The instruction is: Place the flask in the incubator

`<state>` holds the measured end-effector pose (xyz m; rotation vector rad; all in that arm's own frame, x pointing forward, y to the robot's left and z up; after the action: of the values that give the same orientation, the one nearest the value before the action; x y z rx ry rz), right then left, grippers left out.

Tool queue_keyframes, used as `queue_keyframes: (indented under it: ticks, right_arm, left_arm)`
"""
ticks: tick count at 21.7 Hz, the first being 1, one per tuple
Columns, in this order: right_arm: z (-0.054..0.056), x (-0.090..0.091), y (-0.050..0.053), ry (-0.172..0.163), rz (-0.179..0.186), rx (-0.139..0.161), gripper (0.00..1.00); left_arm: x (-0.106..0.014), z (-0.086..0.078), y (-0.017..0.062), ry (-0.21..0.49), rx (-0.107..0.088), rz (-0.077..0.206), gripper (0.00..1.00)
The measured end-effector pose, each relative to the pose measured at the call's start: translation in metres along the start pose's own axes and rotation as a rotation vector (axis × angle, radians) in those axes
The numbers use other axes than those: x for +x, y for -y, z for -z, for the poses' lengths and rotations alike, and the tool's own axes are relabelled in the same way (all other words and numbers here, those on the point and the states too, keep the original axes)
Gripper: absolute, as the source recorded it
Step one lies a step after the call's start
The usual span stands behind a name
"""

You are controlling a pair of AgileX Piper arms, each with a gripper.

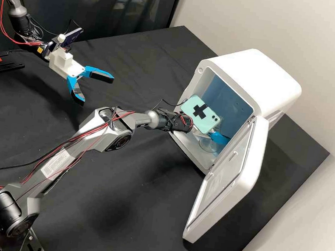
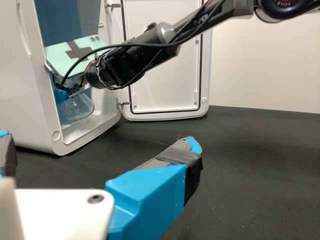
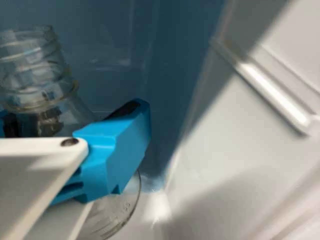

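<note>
- Seeing the white incubator (image 1: 254,79) standing at the right of the bench (image 1: 127,185), door (image 1: 225,181) hanging open toward the near side;
- Finding the clear flask (image 3: 35,75) upright inside, on the chamber floor;
- Reaching in there with the right gripper (image 3: 60,120), jaws pressing narrowly on the flask's neck;
- Hovering with the left gripper (image 1: 96,89) at far left, jaws gaping wide, holding nothing;
- Losing most of the flask behind a mint-green phone (image 1: 199,113) in the high view.

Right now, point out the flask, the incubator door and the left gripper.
flask (image 3: 34,75), right wrist view, on its glass neck.
incubator door (image 1: 226,179), high view, on its inner panel.
left gripper (image 1: 97,89), high view, midway between its fingertips.
</note>
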<state>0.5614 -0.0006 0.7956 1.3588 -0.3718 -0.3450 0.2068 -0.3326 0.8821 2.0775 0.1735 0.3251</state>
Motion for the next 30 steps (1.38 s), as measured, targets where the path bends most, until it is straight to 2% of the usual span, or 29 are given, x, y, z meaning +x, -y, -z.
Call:
queue_keyframes:
  ticks: [1,10,16,18,20,23,25,26,28,29,30]
  right_arm:
    - [-0.001,0.002,0.002,-0.002,0.010,0.000,0.00]
    - [-0.005,0.009,0.001,-0.008,0.019,-0.055,0.00]
    - [-0.009,0.017,0.004,-0.039,0.060,-0.081,0.00]
    - [-0.010,0.018,0.003,-0.053,0.074,-0.099,0.00]
    - [-0.011,0.019,0.002,-0.060,0.085,-0.115,0.00]
    - [-0.012,0.020,0.002,-0.067,0.097,-0.124,0.00]
    - [-0.015,0.020,0.003,-0.064,0.112,-0.132,0.00]
    - [-0.020,0.020,0.001,-0.053,0.123,-0.110,0.00]
    - [-0.036,0.018,-0.012,-0.005,0.123,-0.009,0.00]
    - [-0.042,0.016,-0.015,-0.020,0.158,0.020,0.00]
    - [-0.045,0.011,-0.018,-0.029,0.175,0.031,0.00]
  left_arm:
    - [0.000,0.000,0.0000,0.000,0.000,0.000,1.00]
    - [0.000,0.000,0.0000,0.000,0.000,0.000,1.00]
    - [0.000,-0.001,0.0003,0.005,0.000,0.001,1.00]
    - [0.000,-0.002,-0.0001,0.007,0.001,0.000,1.00]
    - [-0.003,0.011,-0.0030,0.017,0.037,0.011,1.00]
    - [-0.005,0.026,-0.0068,-0.039,-0.001,-0.006,1.00]
    - [-0.005,0.026,-0.0061,-0.037,-0.001,-0.002,1.00]
    - [-0.005,0.026,-0.0061,-0.037,-0.001,-0.002,1.00]
    - [-0.005,0.026,-0.0061,-0.037,-0.001,-0.002,1.00]
    - [-0.005,0.025,-0.0060,-0.035,-0.001,-0.002,1.00]
    - [-0.005,0.024,-0.0059,-0.033,-0.001,-0.001,1.00]
